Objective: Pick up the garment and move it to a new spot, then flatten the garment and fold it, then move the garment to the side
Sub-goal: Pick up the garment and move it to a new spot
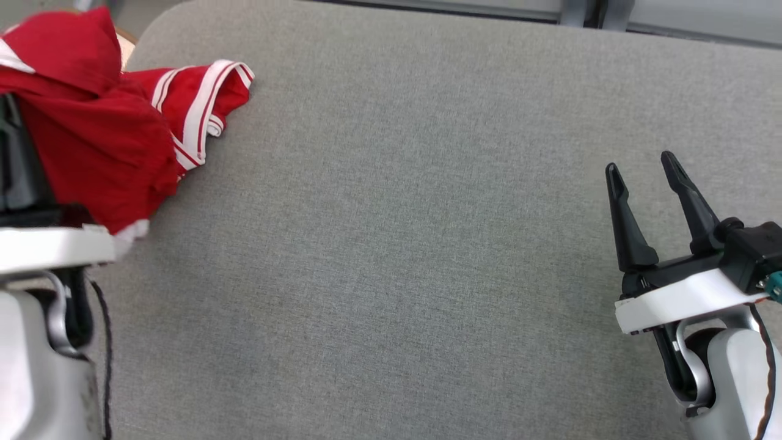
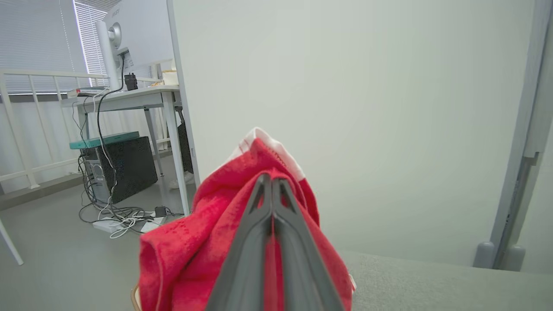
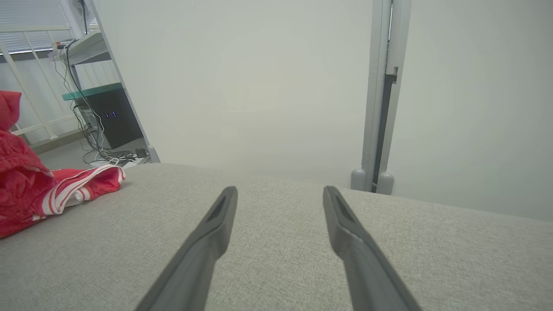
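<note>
Two left fingers (image 2: 252, 242) on one garment (image 2: 185, 246)

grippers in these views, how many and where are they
2. The left gripper is shut on the red garment at the left edge of the grey surface; the right gripper hangs open and empty over the surface at the head view's lower right.
</note>
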Controlling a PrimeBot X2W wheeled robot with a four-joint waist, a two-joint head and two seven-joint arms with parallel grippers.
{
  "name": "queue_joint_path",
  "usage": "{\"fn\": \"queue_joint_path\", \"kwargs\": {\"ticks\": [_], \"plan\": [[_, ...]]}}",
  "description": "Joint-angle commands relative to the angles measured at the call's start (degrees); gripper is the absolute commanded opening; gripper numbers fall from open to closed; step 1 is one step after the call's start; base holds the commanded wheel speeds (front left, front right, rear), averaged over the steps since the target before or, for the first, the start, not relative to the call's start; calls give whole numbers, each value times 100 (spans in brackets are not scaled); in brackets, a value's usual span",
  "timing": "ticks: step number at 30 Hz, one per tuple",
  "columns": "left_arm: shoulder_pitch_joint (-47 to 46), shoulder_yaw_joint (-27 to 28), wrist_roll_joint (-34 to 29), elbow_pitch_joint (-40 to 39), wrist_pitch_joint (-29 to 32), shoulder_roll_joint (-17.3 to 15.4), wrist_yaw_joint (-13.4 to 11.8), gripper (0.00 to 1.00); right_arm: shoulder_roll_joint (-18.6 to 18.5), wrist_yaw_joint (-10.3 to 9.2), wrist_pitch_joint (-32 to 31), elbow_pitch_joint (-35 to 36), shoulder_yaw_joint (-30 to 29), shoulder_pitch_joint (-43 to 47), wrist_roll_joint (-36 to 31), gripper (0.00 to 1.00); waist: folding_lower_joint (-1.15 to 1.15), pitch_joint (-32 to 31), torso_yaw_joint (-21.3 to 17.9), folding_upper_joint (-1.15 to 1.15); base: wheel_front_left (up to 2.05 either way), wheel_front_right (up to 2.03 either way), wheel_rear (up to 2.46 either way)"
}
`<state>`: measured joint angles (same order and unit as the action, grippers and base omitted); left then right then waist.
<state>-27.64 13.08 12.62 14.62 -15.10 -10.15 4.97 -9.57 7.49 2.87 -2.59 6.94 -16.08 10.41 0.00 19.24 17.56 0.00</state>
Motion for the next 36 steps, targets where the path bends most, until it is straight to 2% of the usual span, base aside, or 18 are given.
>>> {"fn": "queue_joint_path", "kwargs": {"ticks": [1, 4, 5, 6, 9, 15, 21, 28, 31, 36], "plan": [[246, -71, -64, -335, -6, 89, -24, 0, 29, 0, 64, -5, -45, 97, 13, 100, 0, -192, -28, 0, 0, 0, 0], [688, -284, -188, -1055, 87, 241, -50, 0, 100, 0, 102, -16, -75, 174, 16, 100, 0, -323, -79, 0, 0, 0, 0], [1021, -561, -269, -1803, 286, 371, -39, 0, 155, 0, 130, -14, -133, 229, 23, 100, 0, -401, -139, 0, 0, 0, 0], [1127, -673, -285, -2016, 376, 401, -21, 0, 179, 0, 134, -10, -133, 240, 21, 100, 0, -419, -175, 0, 0, 0, 0], [1287, -909, -292, -2404, 529, 462, 12, 0, 217, 0, 143, 9, -120, 249, 23, 100, 0, -419, -283, 0, 0, 0, 0], [1380, -1917, -193, -2915, 868, 583, 149, 0, 312, 0, 199, 76, -74, 159, 41, 100, 0, -225, -778, 0, 0, 0, 0], [851, -3074, -94, -2608, 1084, 587, 240, 0, 405, 0, 337, 86, -8, -26, 56, 100, 0, 271, -1600, 0, 0, 0, 0], [131, -4466, 19, -1778, 1351, 356, 251, 0, 560, 0, 638, -138, -51, -98, 174, 100, 0, 711, -2511, 0, 0, 0, 0], [-60, -4936, 144, -1264, 1490, 235, 252, 0, 601, 0, 762, -272, -72, -82, 229, 100, 0, 796, -2725, 0, 0, 0, 0], [-299, -5493, 374, -579, 1611, 55, 254, 0, 637, 0, 898, -453, -50, -95, 283, 100, 0, 825, -2835, 0, 0, 0, 0]]}}
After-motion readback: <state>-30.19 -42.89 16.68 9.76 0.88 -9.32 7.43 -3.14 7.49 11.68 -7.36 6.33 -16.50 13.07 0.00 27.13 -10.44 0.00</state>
